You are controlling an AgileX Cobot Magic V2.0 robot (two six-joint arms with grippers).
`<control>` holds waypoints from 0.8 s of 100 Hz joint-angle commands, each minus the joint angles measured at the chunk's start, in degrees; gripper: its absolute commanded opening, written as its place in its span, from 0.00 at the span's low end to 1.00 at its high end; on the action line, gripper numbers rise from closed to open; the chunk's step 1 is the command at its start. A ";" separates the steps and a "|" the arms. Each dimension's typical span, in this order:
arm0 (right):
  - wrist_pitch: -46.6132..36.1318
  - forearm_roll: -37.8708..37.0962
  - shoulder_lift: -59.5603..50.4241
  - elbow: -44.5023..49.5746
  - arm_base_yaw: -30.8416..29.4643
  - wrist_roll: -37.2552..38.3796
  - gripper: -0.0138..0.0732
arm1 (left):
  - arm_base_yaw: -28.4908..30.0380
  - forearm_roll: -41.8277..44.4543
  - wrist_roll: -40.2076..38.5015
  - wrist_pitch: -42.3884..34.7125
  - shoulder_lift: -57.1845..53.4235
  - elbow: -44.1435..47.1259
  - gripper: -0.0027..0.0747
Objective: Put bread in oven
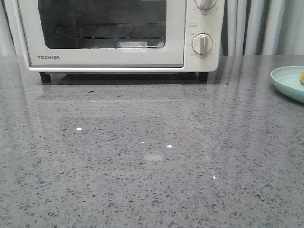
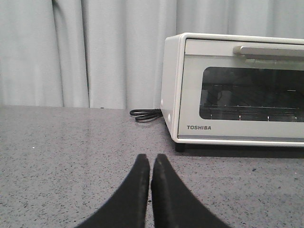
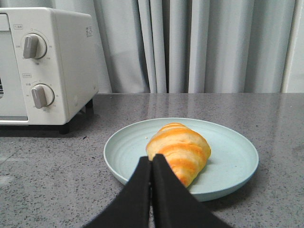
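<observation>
The cream-white Toshiba oven (image 1: 118, 35) stands at the back of the grey table with its glass door closed; it also shows in the left wrist view (image 2: 237, 90) and the right wrist view (image 3: 42, 66). The bread (image 3: 179, 151), a golden-orange striped croissant, lies on a pale green plate (image 3: 232, 166); in the front view only the plate's edge (image 1: 287, 81) and a sliver of the bread (image 1: 302, 76) show at the right. My right gripper (image 3: 152, 159) is shut and empty, just short of the plate. My left gripper (image 2: 150, 159) is shut and empty, low over the table in front of the oven's left corner.
A black power cord (image 2: 145, 114) lies on the table beside the oven's left side. Grey curtains (image 3: 204, 45) hang behind the table. Two round knobs (image 1: 203, 43) sit on the oven's right panel. Neither arm shows in the front view.
</observation>
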 commanded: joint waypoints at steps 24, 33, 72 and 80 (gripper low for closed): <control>-4.06 -0.19 -1.08 1.43 -0.26 -0.11 0.10 | 0.02 -0.51 -0.07 -4.43 -1.62 1.19 0.01; -4.06 -0.19 -1.08 1.43 -0.26 -0.11 0.10 | 0.02 -0.51 -0.07 -4.43 -1.62 1.19 0.01; -4.06 -0.19 -1.08 1.43 -0.26 -0.11 0.10 | 0.02 -0.65 -0.07 -6.57 -1.62 1.19 0.01; -4.06 -0.19 -1.08 1.43 -0.26 -0.11 0.10 | 0.02 -1.57 -0.07 -6.57 -1.62 1.19 0.01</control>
